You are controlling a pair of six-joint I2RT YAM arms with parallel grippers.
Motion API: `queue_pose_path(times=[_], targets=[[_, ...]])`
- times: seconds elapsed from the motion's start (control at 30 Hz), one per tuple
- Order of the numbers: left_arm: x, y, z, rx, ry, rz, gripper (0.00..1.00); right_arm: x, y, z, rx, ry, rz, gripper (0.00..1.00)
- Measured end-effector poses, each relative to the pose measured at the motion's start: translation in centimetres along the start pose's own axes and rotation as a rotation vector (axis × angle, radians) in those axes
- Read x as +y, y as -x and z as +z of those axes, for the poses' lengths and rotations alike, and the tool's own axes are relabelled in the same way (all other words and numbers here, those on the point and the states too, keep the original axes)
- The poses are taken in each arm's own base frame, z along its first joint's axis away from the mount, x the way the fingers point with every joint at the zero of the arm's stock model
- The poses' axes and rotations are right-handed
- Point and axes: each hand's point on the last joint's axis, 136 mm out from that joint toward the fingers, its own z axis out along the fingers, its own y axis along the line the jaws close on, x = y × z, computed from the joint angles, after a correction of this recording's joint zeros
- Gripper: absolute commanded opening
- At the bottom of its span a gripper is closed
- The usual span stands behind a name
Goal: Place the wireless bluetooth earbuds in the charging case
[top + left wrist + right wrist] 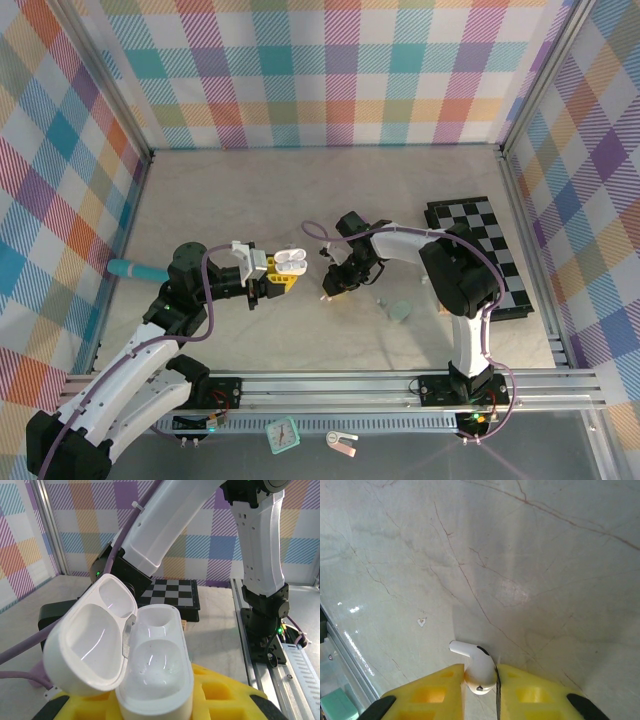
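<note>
White earbud (479,667) is sitting pinched between the pads of the right tool (481,682), just right of the charging case (291,260), low over the surface (530,555); can't tell if it's touching. Stem is pointing sideways, so its long axis is lying across the tool. Case is gaping open with both wells empty, and the left tool (281,278) is clamping its base. Right arm is farther from the case, reaching in folded low. Left arm is stretching forward.
</note>
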Motion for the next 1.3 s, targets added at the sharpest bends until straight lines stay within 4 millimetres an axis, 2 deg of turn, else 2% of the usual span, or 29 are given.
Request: queue_pose_path(times=[0.13,0.3,0.83,1.13,1.3], targets=[[0.2,-0.2,0.1,0.006,0.003,-0.006,0.06,-0.2,0.2,-0.6,-0.016,-0.034,-0.005,0.21],[0.8,-0.8,0.3,0.024,0.027,-0.022,0.06,0.1,1.2,-2.6,-0.082,-0.097,-0.039,0.2],[3.4,-3.1,1.4,0.075,0.108,-0.102,0.05,0.3,3.8,-11.7,-0.335,-0.35,-0.181,0.17],[4.8,-5.4,2.5,0.105,0.133,-0.16,0.05,2.5,4.8,-17.0,-0.465,-0.461,-0.334,0.17],[5.2,-6.6,3.2,0.127,0.13,-0.189,0.05,5.3,5.3,-18.9,-0.521,-0.504,-0.451,0.17]])
